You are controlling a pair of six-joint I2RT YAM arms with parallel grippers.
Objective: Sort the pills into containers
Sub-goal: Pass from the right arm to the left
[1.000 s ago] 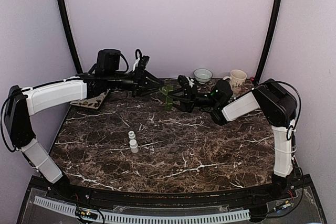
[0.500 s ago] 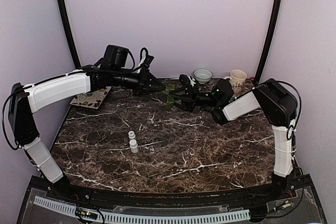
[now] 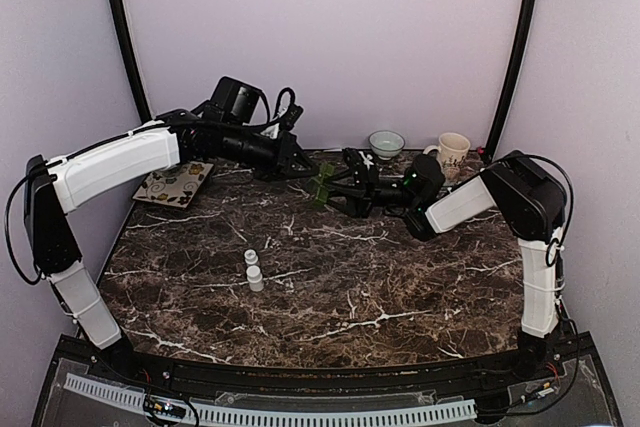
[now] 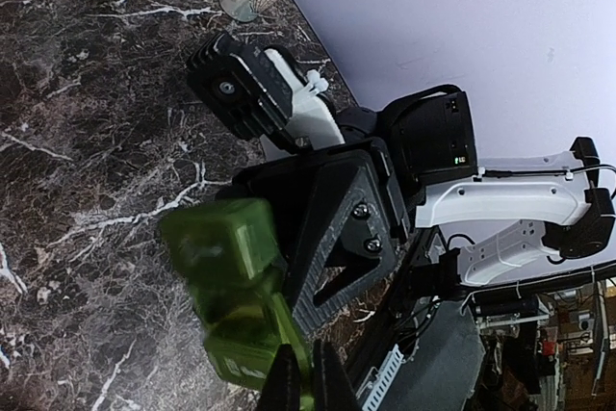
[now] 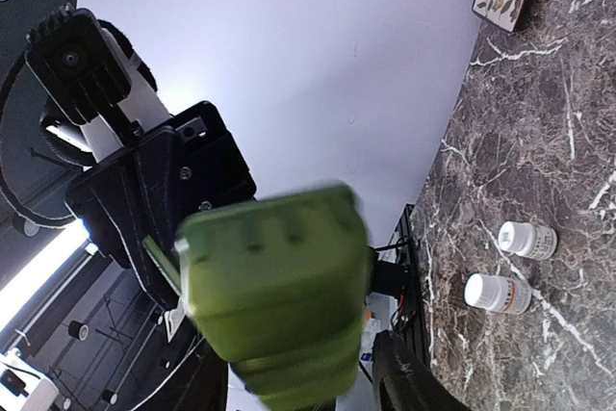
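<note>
Two sets of jaws meet on one thing here, far along the middle of the table. Your left gripper has its fingers drawn almost together, pinching a thin edge of the green rectangular plastic pill container. In the left wrist view a sliver of green shows between the tips.

Your right gripper is at the same container from the right. Its fingers stand on either side of the green body, and one black triangular finger lies against the container's side. The container is blurred in both wrist views, so you cannot tell whether those jaws clamp it or only stand around it.

The container hangs clear of the dark brown marble table between the two wrists. One narrow end faces the right wrist camera, and its compartments cannot be made out.

Nearer to you and to the left, well apart from the grippers, two small white pill bottles stand upright. The farther one is just beside the nearer one.

At the far edge, right of the grippers, sits a small pale ceramic bowl, with a cream ceramic mug to its right. A flat patterned square mat lies at the far left under your left arm.
</note>
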